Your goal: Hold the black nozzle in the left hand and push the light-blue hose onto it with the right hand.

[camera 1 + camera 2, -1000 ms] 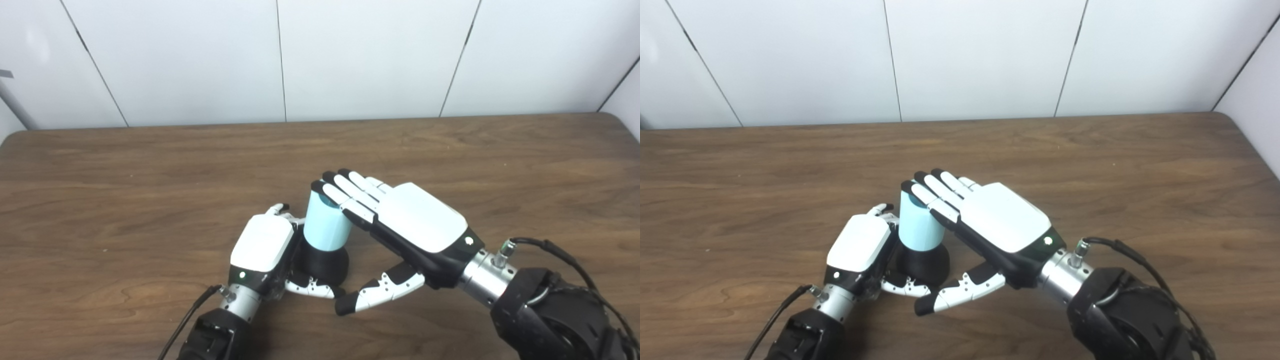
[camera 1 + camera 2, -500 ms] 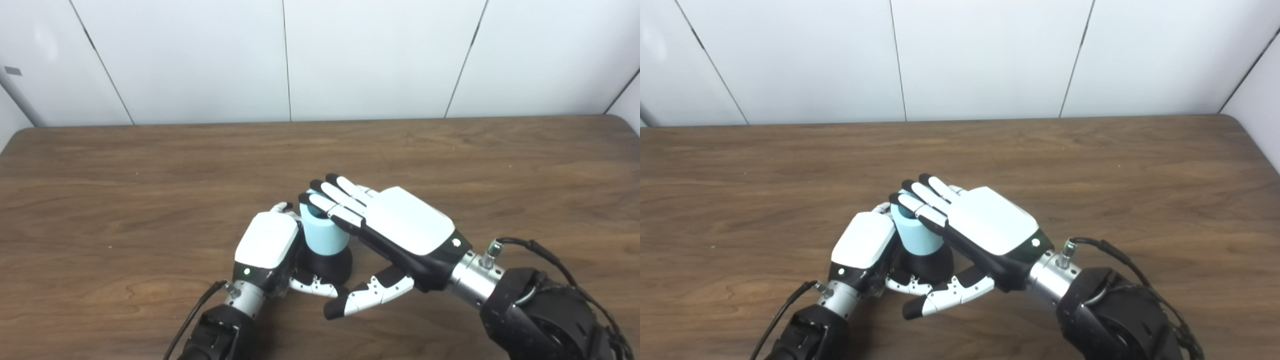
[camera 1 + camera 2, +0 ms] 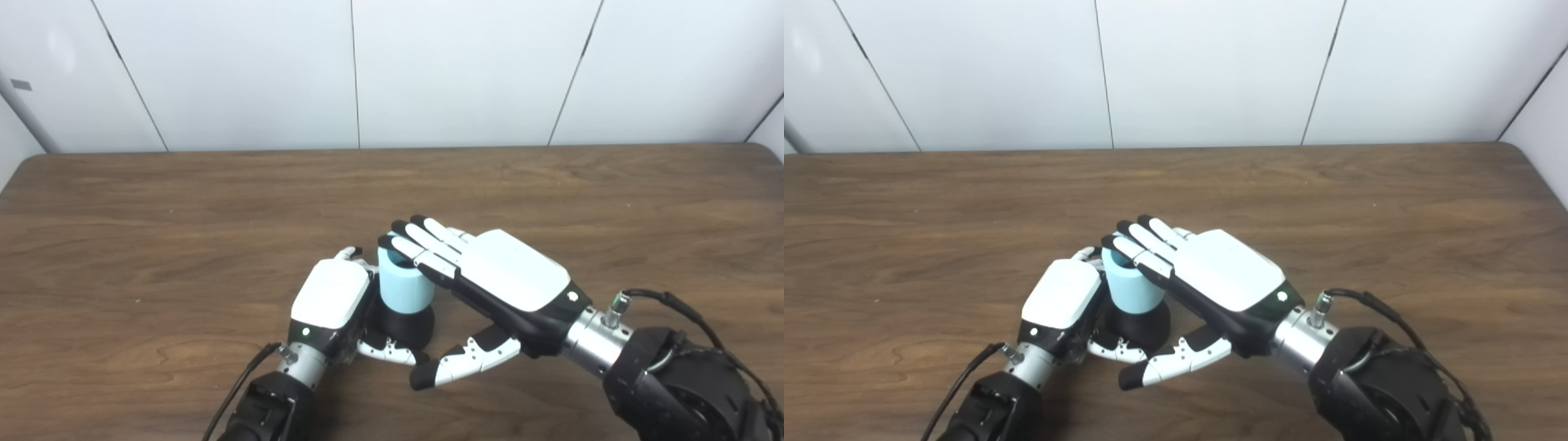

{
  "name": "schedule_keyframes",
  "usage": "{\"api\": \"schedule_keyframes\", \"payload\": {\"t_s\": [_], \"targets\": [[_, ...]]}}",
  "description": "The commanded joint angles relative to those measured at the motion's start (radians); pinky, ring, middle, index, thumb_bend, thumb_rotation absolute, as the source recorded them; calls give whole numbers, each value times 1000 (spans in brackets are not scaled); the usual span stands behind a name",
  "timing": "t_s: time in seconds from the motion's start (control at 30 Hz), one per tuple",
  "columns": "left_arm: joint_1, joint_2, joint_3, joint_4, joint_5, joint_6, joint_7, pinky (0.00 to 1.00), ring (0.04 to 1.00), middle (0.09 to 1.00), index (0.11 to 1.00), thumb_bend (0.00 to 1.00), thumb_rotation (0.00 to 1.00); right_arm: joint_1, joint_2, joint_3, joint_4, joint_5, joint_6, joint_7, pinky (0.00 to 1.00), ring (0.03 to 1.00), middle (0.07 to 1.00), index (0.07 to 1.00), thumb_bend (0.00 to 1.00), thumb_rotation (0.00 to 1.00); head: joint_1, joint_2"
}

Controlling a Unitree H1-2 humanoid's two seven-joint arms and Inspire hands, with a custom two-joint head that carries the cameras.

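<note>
The black nozzle (image 3: 401, 323) was gripped on the table (image 3: 153, 245) by the left hand (image 3: 331, 300); the light-blue hose (image 3: 403, 285), judged stiff and light, was pressed downward by the flat, spread right hand (image 3: 490, 282).

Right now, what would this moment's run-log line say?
stage: pushing on | left hand: shut on black nozzle | right hand: open, flat on top of light-blue hose | hose: upright on nozzle, on table
</note>
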State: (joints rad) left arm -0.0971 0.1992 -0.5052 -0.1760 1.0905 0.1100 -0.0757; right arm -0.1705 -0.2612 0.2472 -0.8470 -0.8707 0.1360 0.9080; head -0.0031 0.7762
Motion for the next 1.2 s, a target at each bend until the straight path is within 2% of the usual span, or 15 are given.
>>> {"api": "schedule_keyframes", "payload": {"t_s": [0.0, 0.27, 0.7, 1.17], "targets": [[20, 1, -23, 28, -3, -1, -63, 870, 634, 491, 484, 524, 0, -10, -19, -7, -15, 9, 8, 27, 938, 1000, 994, 979, 792, 999, 0, 1], [21, 7, -21, 26, -8, -5, -65, 873, 634, 490, 486, 524, 0, 11, -37, 11, -6, -30, 13, 64, 943, 1000, 990, 981, 793, 987, -2, 3], [23, 5, -23, 20, -1, -3, -68, 875, 628, 468, 505, 523, 0, 91, -41, 55, 72, -44, -9, -16, 935, 1000, 980, 956, 795, 953, -4, 10], [22, 4, -24, 23, 0, -6, -64, 867, 625, 472, 502, 523, 0, 124, -60, 86, 92, -57, -12, -29, 941, 1000, 972, 956, 793, 951, -5, 16]]}}
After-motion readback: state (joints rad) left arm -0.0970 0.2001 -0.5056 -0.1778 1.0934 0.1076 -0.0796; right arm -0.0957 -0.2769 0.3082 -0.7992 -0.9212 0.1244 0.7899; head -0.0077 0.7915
